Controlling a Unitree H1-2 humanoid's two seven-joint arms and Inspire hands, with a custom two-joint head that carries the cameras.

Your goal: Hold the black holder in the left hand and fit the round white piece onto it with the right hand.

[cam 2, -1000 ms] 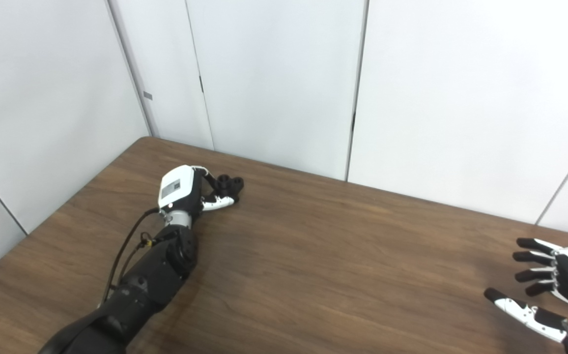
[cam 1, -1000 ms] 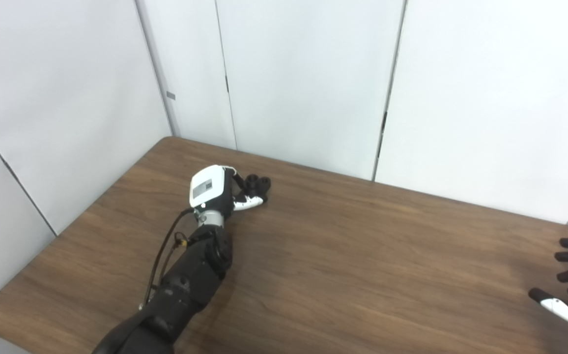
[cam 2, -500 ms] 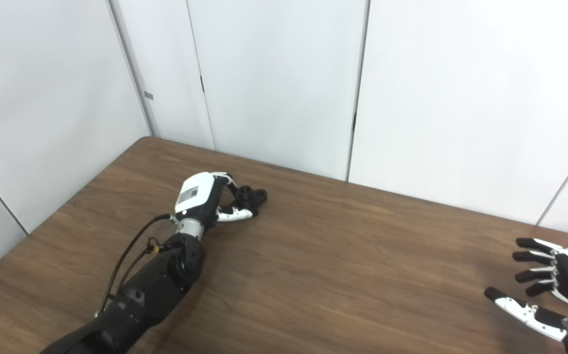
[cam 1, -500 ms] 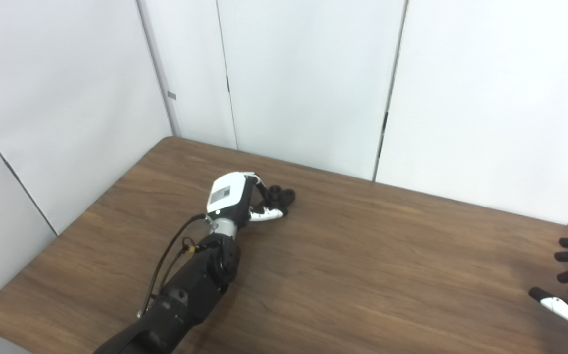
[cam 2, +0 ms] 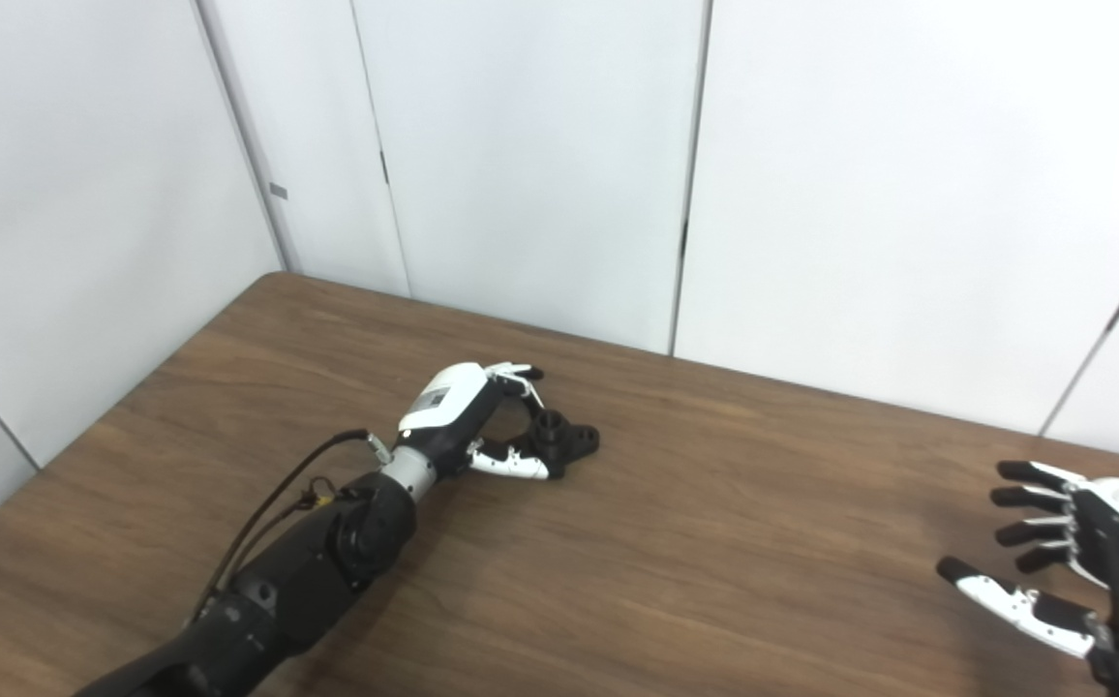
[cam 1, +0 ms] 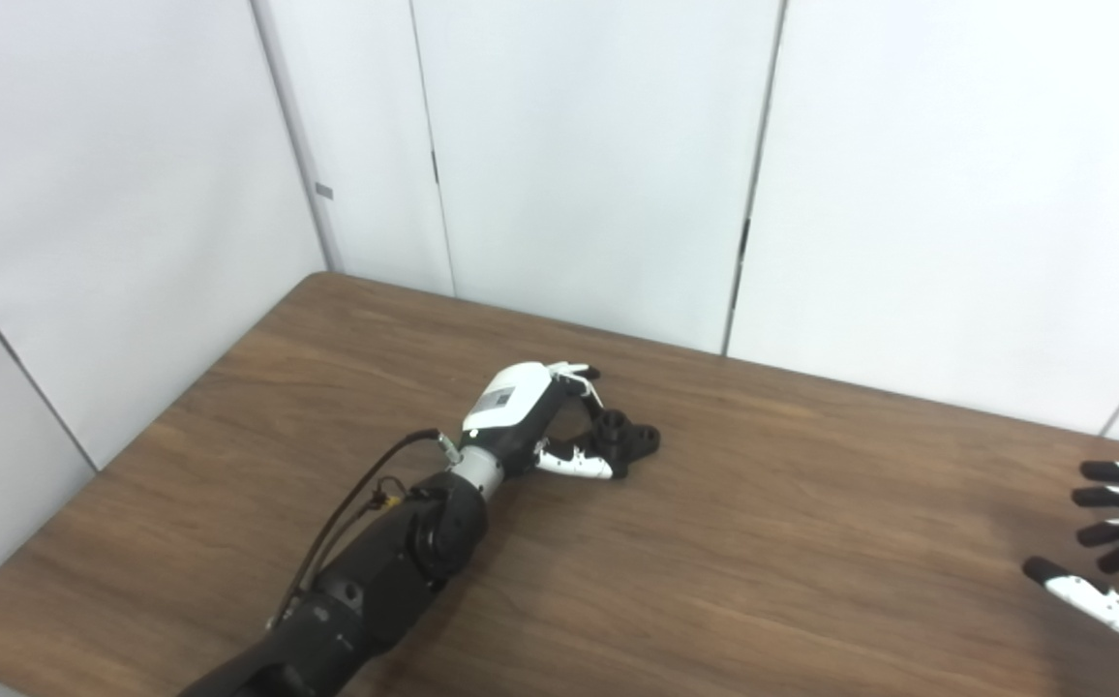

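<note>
The black holder [cam 1: 625,440], a small part with round sockets on top, is near the middle of the brown table [cam 1: 714,542]. My left hand [cam 1: 540,421] is shut on the black holder, thumb below and index finger over its far side. My right hand [cam 2: 1073,561] hovers at the far right edge of both views, open, fingers spread, holding nothing. The round white piece shows partly by my right hand in the right eye view.
White wall panels [cam 1: 569,165] stand right behind the table's far edge. The table's left corner [cam 1: 322,281] sits close to the side wall. A black cable [cam 1: 347,508] runs along my left forearm.
My left hand has carried the black holder to the right and nearer, from the back left toward the table's middle. The camera has shifted slightly. My right hand has stayed in place, open.
</note>
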